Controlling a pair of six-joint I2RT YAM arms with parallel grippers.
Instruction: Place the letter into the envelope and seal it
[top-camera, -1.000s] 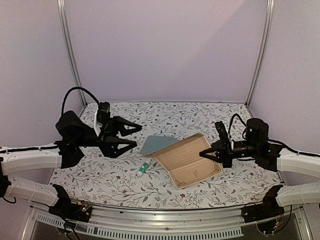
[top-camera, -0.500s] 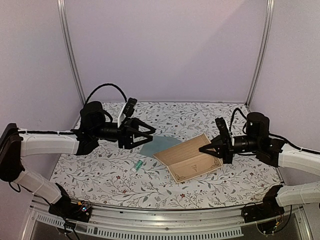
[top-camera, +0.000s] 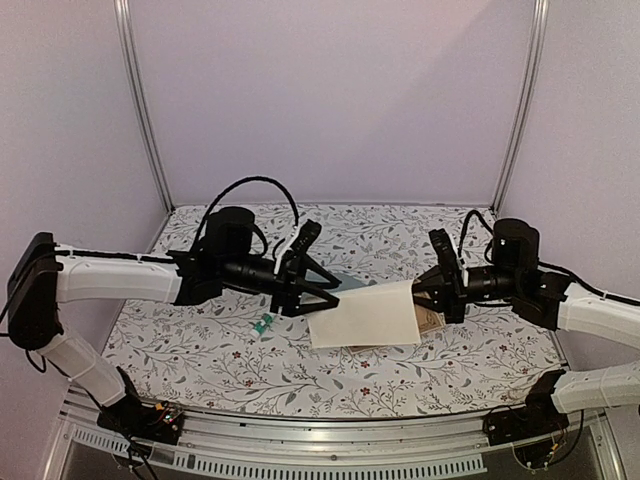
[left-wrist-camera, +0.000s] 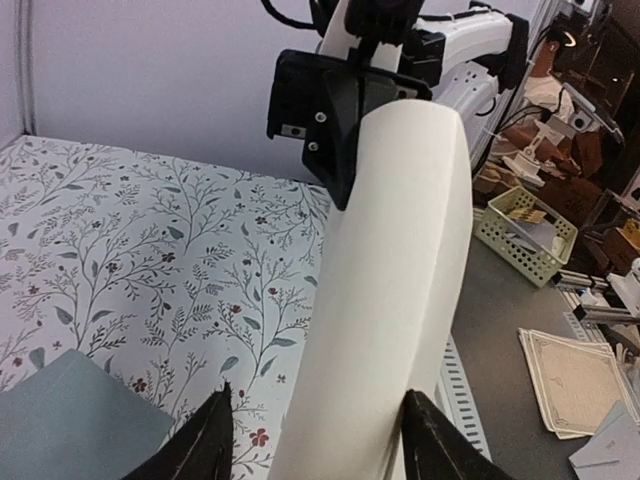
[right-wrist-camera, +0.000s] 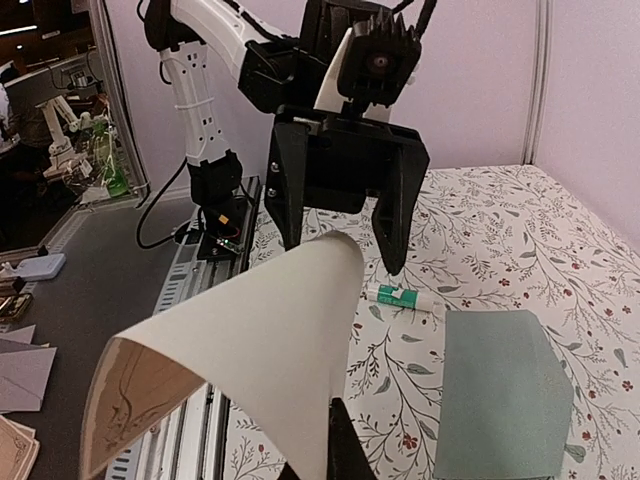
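- Right gripper (top-camera: 432, 292) is clamped on the right-hand edge of the letter (top-camera: 365, 315), jaws tight together on the paper, holding it up off the table (top-camera: 200, 350).
- The letter curls over into a loose roll, plain whitish back outward; a sliver of the tan, bordered face shows underneath in the right wrist view.
- Left gripper (top-camera: 330, 292) sits at the letter's other end with its jaws apart, one on either side of the curl. Whether either finger touches the paper, I cannot tell.
- The envelope (right-wrist-camera: 500, 390) lies flat on the table, pale teal and mostly hidden from above by the left gripper.
- The letter hangs just to the right of the envelope and above it — not inside.
- A small white-and-green glue stick (top-camera: 265, 323) lies on its side near the envelope, on the side away from the right gripper.
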